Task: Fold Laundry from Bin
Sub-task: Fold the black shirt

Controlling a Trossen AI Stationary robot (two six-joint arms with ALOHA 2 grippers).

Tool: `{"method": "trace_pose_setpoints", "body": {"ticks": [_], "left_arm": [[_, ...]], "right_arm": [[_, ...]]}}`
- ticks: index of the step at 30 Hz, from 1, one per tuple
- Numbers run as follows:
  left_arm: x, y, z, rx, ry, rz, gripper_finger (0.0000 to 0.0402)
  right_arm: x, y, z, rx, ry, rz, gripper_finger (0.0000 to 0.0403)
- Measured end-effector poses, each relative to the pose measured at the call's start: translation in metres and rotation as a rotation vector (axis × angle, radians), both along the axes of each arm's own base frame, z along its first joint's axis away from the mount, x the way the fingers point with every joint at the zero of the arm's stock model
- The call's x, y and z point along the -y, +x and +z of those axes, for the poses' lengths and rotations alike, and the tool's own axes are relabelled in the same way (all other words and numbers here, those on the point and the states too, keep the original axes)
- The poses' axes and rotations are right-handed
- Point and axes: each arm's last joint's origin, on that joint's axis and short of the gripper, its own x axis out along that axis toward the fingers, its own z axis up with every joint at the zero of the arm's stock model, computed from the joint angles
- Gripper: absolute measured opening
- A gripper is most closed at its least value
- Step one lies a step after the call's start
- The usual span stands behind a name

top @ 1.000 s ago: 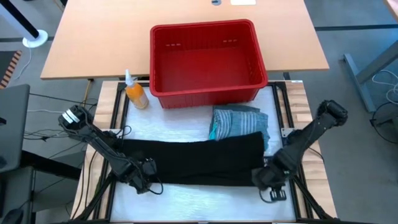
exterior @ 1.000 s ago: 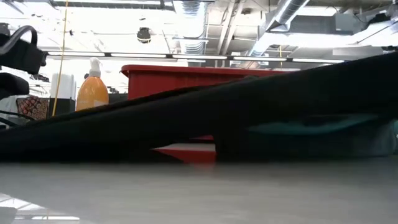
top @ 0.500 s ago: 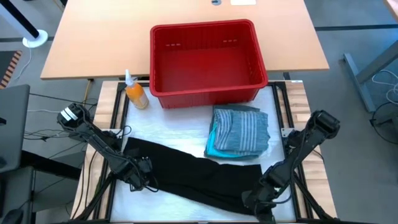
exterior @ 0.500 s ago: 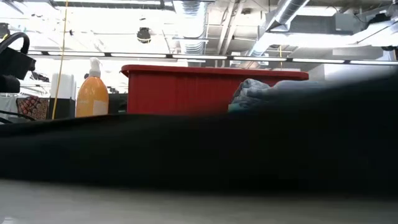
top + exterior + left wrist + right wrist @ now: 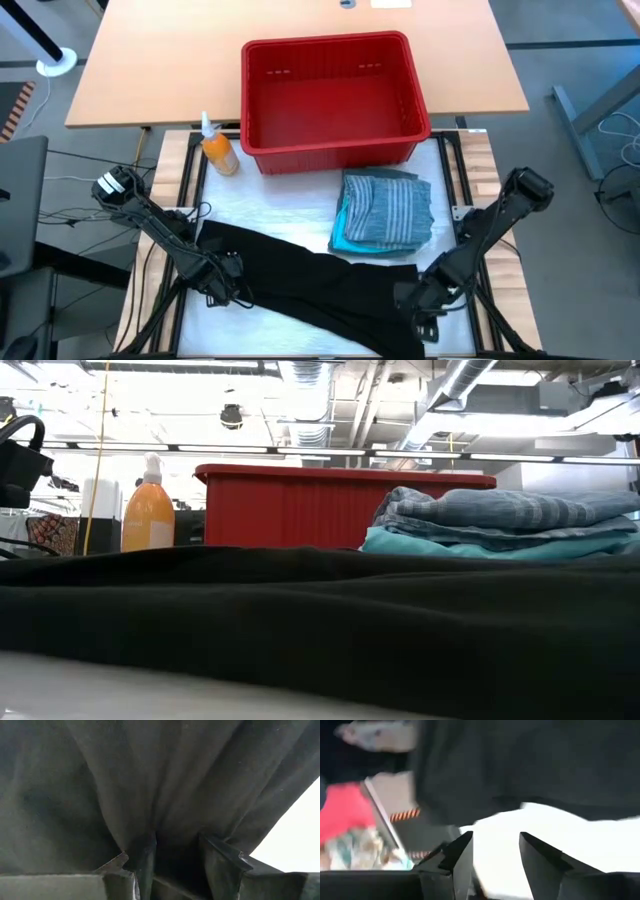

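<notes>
The black garment (image 5: pixel 310 285) lies spread across the worktop (image 5: pixel 300 200), left gripper (image 5: pixel 225 285) clamped on its edge, right gripper (image 5: pixel 420 310) parted and empty; regrasp the far corner squarely before folding.

The right tool (image 5: pixel 425 312) has released the black garment (image 5: pixel 300 280), now lying flat.

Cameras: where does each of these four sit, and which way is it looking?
High view: above the table, looking down at a slant; shows both arms, the red bin, the black garment.
Low view: at tabletop height, looking level across the black garment at the folded stack; no claw in sight.
Left wrist view: behind the left claw, shut on black cloth.
Right wrist view: behind the open right claw.
All four show the black garment.
</notes>
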Motion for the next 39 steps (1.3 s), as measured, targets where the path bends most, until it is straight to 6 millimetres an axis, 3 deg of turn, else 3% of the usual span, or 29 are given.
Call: {"method": "trace_pose_setpoints", "body": {"ticks": [5, 8, 11, 17, 24, 28, 32, 33, 39], "left_arm": [[0.001, 0.0, 0.0, -0.006, -0.012, 0.02, 0.0141], [0.002, 0.0, 0.0, -0.003, -0.021, 0.032, 0.0141], [0.004, -0.001, 0.0, 0.006, -0.03, 0.032, 0.0141], [0.005, -0.002, 0.0, 0.001, -0.036, 0.034, 0.0141], [0.005, -0.002, 0.0, 0.004, -0.035, 0.044, 0.0141], [0.005, -0.001, 0.0, 0.012, -0.025, 0.067, 0.0141], [0.003, 0.001, 0.001, 0.036, -0.005, 0.129, 0.0141], [0.002, 0.002, 0.001, 0.045, 0.003, 0.14, 0.0141], [-0.005, 0.014, 0.004, 0.145, 0.01, 0.182, 0.0141]], "right_arm": [[0.035, -0.029, -0.032, 0.038, -0.041, -0.317, 0.0189], [0.048, -0.044, -0.046, 0.123, -0.02, -0.531, 0.0193], [0.055, -0.051, -0.053, 0.18, -0.019, -0.63, 0.0197], [0.062, -0.056, -0.064, 0.132, -0.138, -0.681, 0.0194], [0.053, -0.045, -0.086, 0.122, -0.214, -0.707, 0.0186], [0.044, -0.041, -0.093, 0.105, -0.216, -0.67, 0.014], [0.039, -0.049, -0.085, 0.012, -0.25, -0.603, 0.0032], [0.038, -0.053, -0.082, -0.02, -0.263, -0.587, 0.0022], [0.041, -0.071, -0.063, -0.124, -0.322, -0.571, 0.0041]]}}
